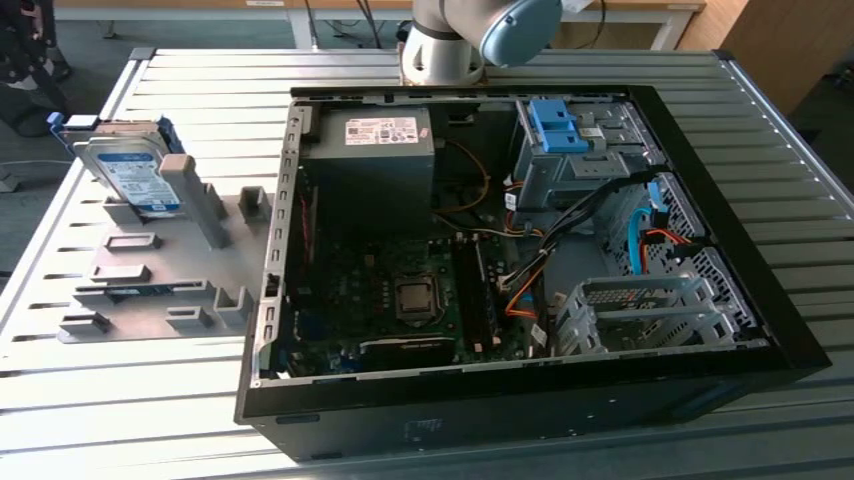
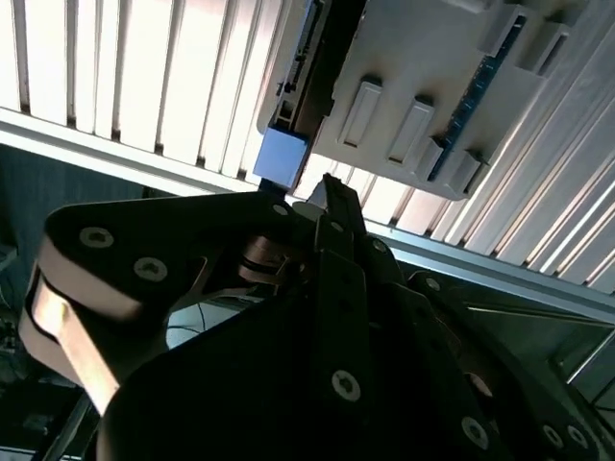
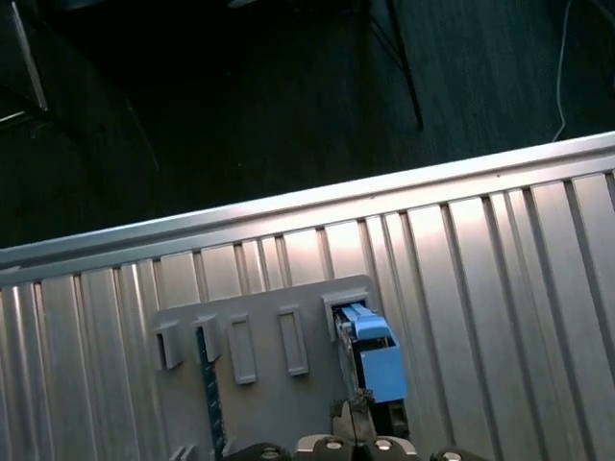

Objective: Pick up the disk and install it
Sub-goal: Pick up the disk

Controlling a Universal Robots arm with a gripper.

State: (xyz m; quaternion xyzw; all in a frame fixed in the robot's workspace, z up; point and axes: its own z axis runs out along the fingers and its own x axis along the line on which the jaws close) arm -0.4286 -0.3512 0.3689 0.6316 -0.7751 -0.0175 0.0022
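Standing on edge in 1 end slot of the grey rack [image 1: 147, 270], the disk [image 1: 134, 172] presents its blue-bracketed upper edge. This is judged deliberate staging, leaving that edge free for a grasp from above. Beside the rack, on the desk [image 1: 107, 400], the open computer case [image 1: 467, 410] lies on its side, so its bays face upward. In the second wrist view the claw [image 2: 330, 187] appears pressed together, pinching nothing. It hangs near the disk's blue end at the rack's edge. Contact is not evident, so pickup is not yet made.
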